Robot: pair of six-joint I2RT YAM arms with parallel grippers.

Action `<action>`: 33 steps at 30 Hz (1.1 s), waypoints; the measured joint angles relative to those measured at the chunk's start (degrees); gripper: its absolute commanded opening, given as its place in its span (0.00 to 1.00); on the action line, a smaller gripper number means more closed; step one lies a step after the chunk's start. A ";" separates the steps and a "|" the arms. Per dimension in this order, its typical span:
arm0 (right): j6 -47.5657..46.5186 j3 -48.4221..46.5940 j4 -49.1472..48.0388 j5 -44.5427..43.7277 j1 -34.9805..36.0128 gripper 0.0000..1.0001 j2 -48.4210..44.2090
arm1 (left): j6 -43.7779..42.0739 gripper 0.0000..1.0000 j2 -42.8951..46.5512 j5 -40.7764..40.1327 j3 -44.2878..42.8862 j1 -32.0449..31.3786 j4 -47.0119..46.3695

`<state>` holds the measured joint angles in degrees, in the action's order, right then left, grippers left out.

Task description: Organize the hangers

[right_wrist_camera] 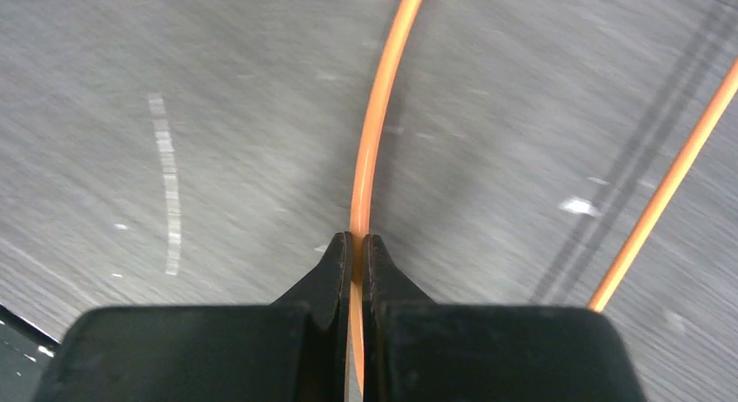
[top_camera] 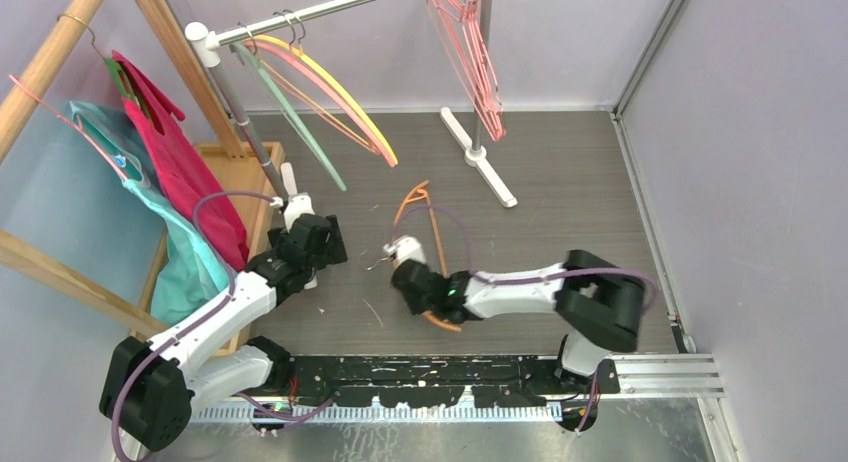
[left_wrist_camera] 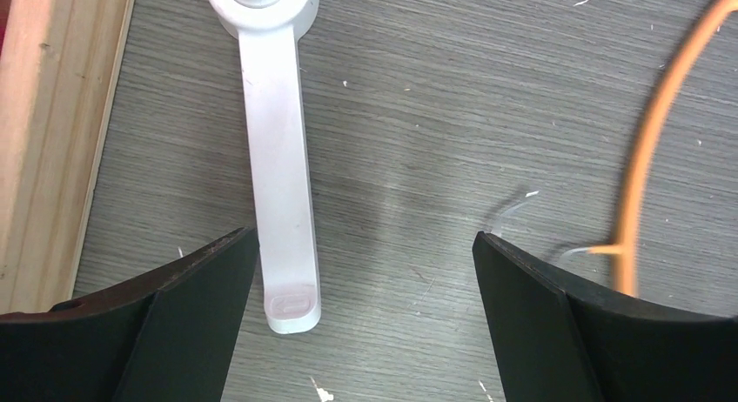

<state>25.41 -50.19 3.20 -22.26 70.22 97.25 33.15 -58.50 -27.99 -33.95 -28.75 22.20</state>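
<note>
An orange hanger (top_camera: 432, 222) lies on the grey floor at the centre. My right gripper (top_camera: 410, 274) is shut on its curved arm, seen in the right wrist view (right_wrist_camera: 376, 132) with the fingertips (right_wrist_camera: 339, 256) pinching it; the hanger's other bar (right_wrist_camera: 670, 180) runs at the right. My left gripper (top_camera: 312, 244) is open and empty above the floor (left_wrist_camera: 365, 271), beside the rack's white foot (left_wrist_camera: 278, 158); the orange hanger (left_wrist_camera: 646, 141) shows at its right. Yellow, pink and pale green curved hangers (top_camera: 330, 97) hang on the metal rail (top_camera: 320, 14). Pink wire hangers (top_camera: 472, 57) hang further right.
A wooden frame (top_camera: 60, 52) at the left carries hangers with a magenta garment (top_camera: 185, 167) and a teal garment (top_camera: 190, 257) over a wooden base (top_camera: 245, 162). The rack's other white foot (top_camera: 482, 160) lies at the back centre. Walls close the back and right.
</note>
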 measured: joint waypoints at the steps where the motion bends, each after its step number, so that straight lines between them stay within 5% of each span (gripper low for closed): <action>1: -0.02 2.36 0.00 1.75 -2.34 0.01 -2.84 | 0.00 0.98 0.28 0.00 0.02 0.00 0.13; 7: -0.04 10.40 0.61 12.35 -18.60 0.01 -21.55 | 0.00 0.98 1.66 -0.04 0.02 0.02 0.83; 12: -0.11 10.40 0.72 22.95 -24.57 0.01 -28.46 | 0.00 0.98 1.51 -0.04 0.02 0.07 1.20; 24: 4.39 3.04 2.64 45.13 -33.66 0.01 -31.89 | -0.04 0.98 0.87 -0.11 0.02 0.07 2.05; 33: 6.47 -6.01 4.31 48.92 -34.71 0.01 -34.56 | -0.22 0.98 0.87 -0.11 -0.76 0.07 2.58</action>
<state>31.88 -56.21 7.51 26.65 35.51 62.70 32.93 -57.63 -28.10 -34.72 -28.69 24.77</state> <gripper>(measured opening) 0.063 0.979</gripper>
